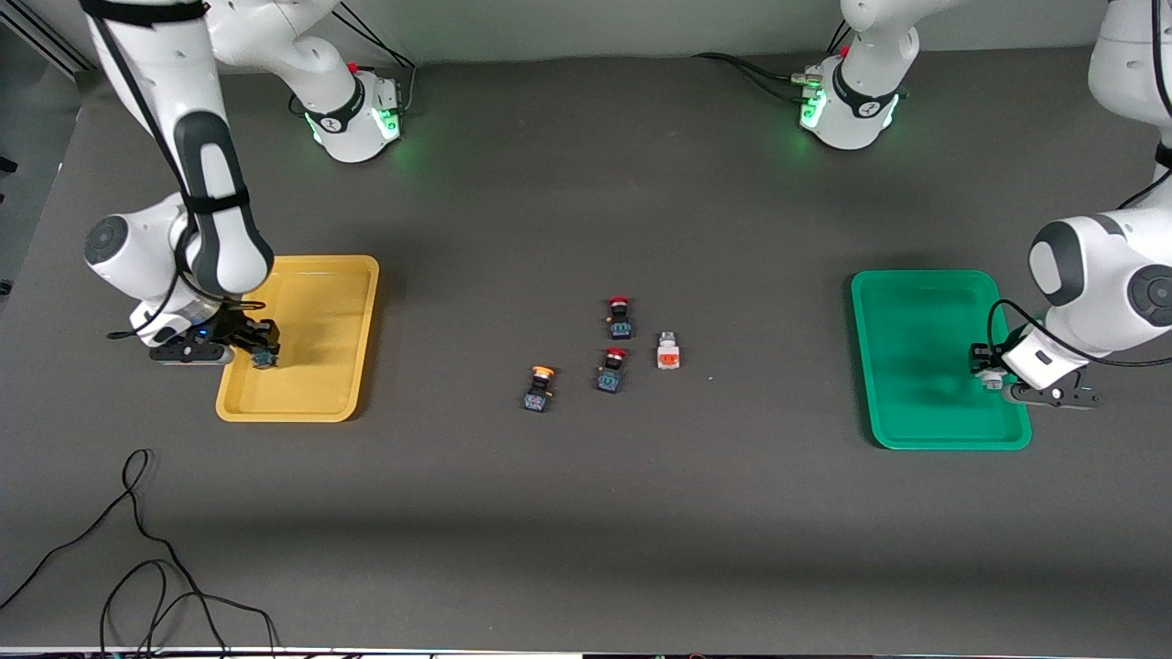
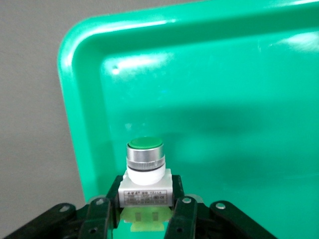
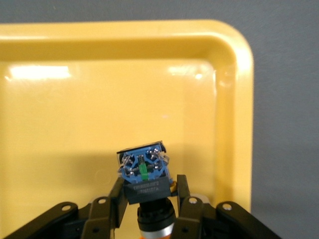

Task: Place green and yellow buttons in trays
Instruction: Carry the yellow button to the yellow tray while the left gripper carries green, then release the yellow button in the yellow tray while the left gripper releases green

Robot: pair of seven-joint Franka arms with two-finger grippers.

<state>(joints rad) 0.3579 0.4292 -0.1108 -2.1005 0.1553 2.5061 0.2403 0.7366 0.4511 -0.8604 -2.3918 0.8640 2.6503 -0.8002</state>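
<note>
My left gripper is low over the green tray, near the rim at the left arm's end. It is shut on a grey-white blocky button with a round green cap, held upright between the fingers over the tray floor. My right gripper is low over the yellow tray. It is shut on a dark-bodied button, blue underside turned up and outward, orange cap at the other end. Another yellow-orange capped button stands mid-table.
Two dark buttons with red caps and a grey-white button with an orange-red face stand mid-table between the trays. Black cables lie near the table's front edge at the right arm's end.
</note>
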